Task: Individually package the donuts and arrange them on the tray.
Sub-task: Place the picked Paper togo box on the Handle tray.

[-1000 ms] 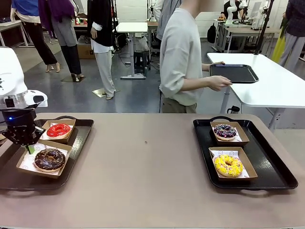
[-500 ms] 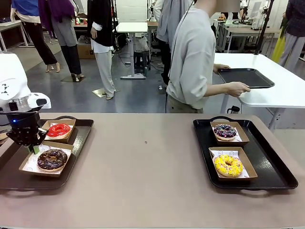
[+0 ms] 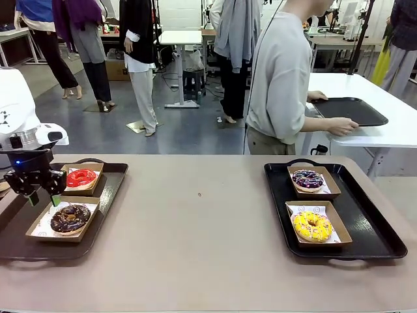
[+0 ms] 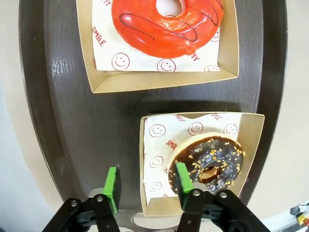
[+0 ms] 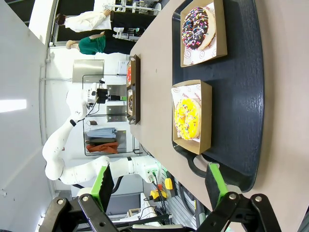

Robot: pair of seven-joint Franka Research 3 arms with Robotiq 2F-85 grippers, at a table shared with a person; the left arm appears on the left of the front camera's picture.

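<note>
Over the left tray (image 3: pixel 107 195), the left gripper (image 3: pixel 43 195) has let go but not yet lifted, fingers spread; the boxed chocolate donut (image 3: pixel 70 218) now rests there, so its placement looks finished.

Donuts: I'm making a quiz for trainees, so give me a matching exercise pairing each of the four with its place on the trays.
Things:
1. red donut
2. chocolate donut
3. purple donut
4. yellow donut

Places, seen from the front view:
A. right tray, near box
B. left tray, far box
C. right tray, far box
D. left tray, near box, by the open left gripper

Pairs: 1-B, 2-D, 3-C, 4-A
</note>
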